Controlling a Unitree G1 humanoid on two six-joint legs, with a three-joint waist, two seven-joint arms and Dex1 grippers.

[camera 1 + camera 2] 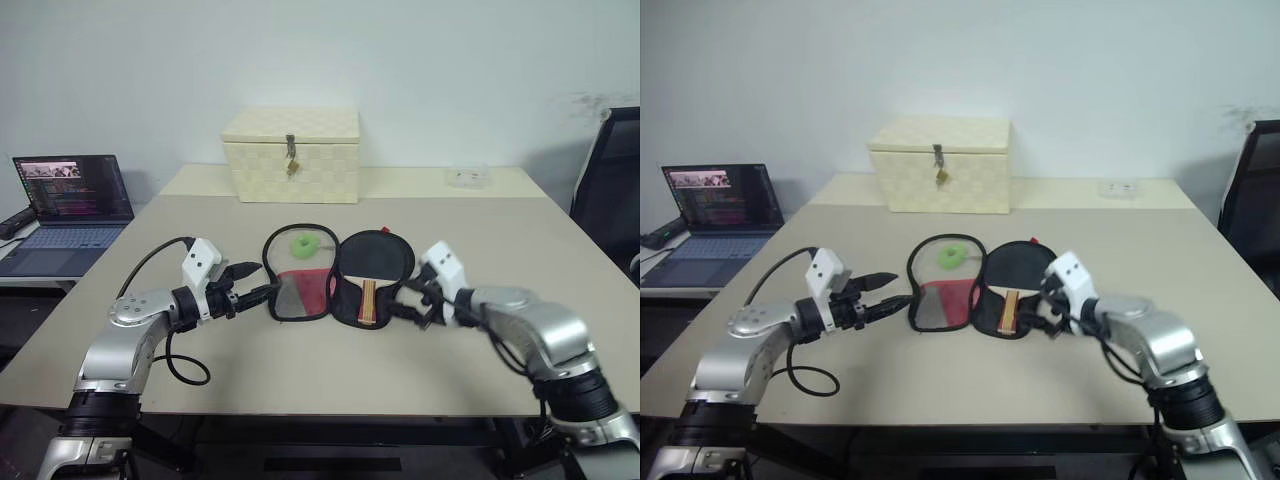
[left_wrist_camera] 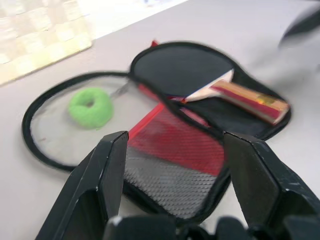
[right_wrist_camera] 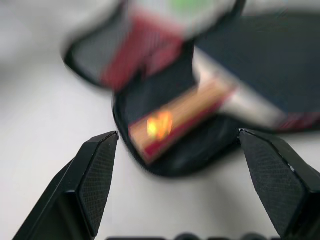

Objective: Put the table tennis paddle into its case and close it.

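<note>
The case point(image 1: 300, 292) lies unzipped and spread flat on the table, with its mesh-and-red half on the left. In its right half rests the table tennis paddle point(image 1: 372, 258), black face up, its wooden handle point(image 2: 247, 96) pointing toward me. My left gripper point(image 1: 258, 281) is open at the left half's outer edge, and the left wrist view shows the near rim of that flap between its fingers point(image 2: 107, 170). My right gripper point(image 1: 412, 303) is open beside the handle end of the case, with nothing in it; its fingers point(image 3: 95, 170) stand wide apart above the handle point(image 3: 175, 122).
A small green ring point(image 1: 304, 245) sits in the case's left half. A cream woven box point(image 1: 292, 155) with a metal latch stands at the back of the table point(image 1: 480, 350). An open laptop point(image 1: 72, 205) is on a side desk at the left. A dark chair point(image 1: 612, 185) is at the right.
</note>
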